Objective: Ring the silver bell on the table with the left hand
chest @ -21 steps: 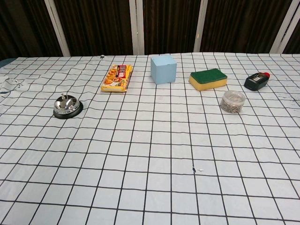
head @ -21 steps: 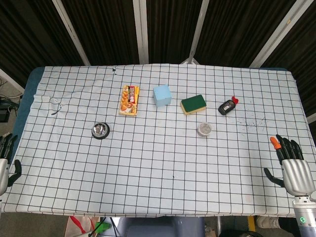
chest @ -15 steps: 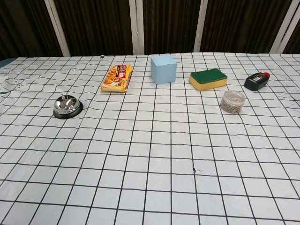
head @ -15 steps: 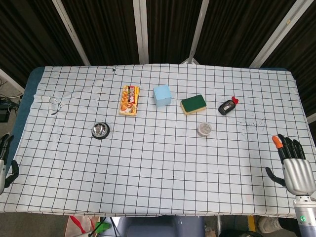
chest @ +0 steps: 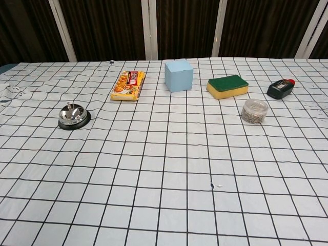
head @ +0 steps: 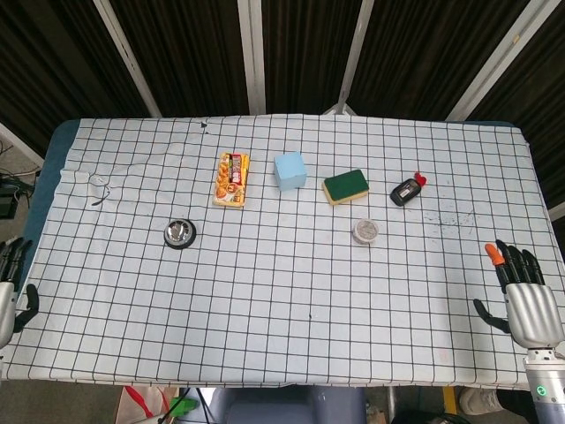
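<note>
The silver bell (head: pixel 179 233) on its black base stands on the checked cloth, left of the table's middle; the chest view shows the bell (chest: pixel 73 116) at mid-left. My left hand (head: pixel 9 291) hangs off the table's left edge, far from the bell, fingers apart and holding nothing. At the right edge my right hand (head: pixel 525 296) is also open, fingers spread, nothing in it. Neither hand appears in the chest view.
Behind the bell lie a snack packet (head: pixel 230 179), a light blue cube (head: pixel 290 170), a green and yellow sponge (head: pixel 345 186) and a small black bottle (head: pixel 407 190). A round clear container (head: pixel 365 231) sits right of centre.
The left hand has shifted slightly at the table's left edge, dipping then coming back up. The right hand barely moved. Nothing on the table has changed.
</note>
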`<action>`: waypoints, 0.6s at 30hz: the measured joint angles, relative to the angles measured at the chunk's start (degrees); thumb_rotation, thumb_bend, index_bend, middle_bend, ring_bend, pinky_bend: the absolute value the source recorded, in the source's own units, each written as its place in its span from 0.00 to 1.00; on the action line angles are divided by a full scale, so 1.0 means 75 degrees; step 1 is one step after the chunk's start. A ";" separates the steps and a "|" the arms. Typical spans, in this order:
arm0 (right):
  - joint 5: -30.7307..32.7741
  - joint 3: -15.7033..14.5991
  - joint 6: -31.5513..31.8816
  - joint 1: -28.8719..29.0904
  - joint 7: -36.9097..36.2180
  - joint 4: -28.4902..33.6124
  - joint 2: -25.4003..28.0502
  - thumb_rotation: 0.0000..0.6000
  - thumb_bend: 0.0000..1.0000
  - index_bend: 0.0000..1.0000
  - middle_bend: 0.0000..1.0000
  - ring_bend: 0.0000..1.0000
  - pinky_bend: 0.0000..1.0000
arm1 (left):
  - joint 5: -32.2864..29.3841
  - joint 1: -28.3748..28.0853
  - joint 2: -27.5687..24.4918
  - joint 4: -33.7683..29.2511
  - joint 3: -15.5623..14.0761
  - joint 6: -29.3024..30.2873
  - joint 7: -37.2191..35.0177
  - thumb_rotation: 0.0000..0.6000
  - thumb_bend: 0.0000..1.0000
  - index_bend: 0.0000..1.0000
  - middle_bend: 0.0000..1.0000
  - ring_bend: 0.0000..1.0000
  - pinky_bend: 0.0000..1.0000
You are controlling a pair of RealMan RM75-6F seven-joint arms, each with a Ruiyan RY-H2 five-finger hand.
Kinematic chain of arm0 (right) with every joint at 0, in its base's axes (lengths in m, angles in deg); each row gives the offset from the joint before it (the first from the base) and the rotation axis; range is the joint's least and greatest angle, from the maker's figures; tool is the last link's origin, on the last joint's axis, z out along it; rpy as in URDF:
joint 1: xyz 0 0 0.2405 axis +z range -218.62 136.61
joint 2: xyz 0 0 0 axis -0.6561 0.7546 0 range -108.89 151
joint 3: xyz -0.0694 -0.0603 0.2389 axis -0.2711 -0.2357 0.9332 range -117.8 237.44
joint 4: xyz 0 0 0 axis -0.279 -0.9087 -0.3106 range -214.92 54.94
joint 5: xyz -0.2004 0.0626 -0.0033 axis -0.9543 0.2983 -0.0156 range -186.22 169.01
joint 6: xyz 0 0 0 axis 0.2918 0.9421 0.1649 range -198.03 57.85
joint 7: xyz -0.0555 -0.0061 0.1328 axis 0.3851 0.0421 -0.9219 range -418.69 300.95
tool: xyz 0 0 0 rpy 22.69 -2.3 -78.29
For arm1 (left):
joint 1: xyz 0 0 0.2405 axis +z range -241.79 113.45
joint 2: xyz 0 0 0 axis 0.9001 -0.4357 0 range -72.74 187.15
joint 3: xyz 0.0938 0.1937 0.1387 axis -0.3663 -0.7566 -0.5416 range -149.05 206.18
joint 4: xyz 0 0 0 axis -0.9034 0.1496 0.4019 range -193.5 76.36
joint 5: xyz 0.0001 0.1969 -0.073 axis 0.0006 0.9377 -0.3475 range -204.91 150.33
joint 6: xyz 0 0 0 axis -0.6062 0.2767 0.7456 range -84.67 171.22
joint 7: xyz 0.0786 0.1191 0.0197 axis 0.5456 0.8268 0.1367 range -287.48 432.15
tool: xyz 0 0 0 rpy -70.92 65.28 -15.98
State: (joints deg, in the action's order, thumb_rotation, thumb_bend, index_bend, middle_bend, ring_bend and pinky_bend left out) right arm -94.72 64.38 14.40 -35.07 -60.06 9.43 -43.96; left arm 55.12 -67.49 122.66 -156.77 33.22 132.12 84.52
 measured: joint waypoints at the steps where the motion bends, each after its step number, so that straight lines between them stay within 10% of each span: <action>1: -0.0012 -0.0002 -0.0002 0.0005 -0.0010 0.0007 -0.0002 1.00 0.30 0.08 0.00 0.02 0.00 | 0.0014 -0.0077 0.0010 0.0025 0.0017 -0.0099 0.0026 1.00 0.85 0.05 0.05 0.00 0.01; 18: 0.0021 -0.0013 -0.0112 0.0050 -0.0121 -0.0013 0.0001 1.00 0.31 0.08 0.00 0.02 0.00 | -0.0195 -0.2410 0.1614 0.2255 0.0927 -0.2255 0.0049 1.00 0.86 0.04 0.05 0.00 0.01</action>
State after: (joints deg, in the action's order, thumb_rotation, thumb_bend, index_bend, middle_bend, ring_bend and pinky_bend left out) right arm -94.56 64.28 13.56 -34.69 -60.96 9.33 -43.95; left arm 53.66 -85.57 134.77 -139.86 40.18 115.21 84.88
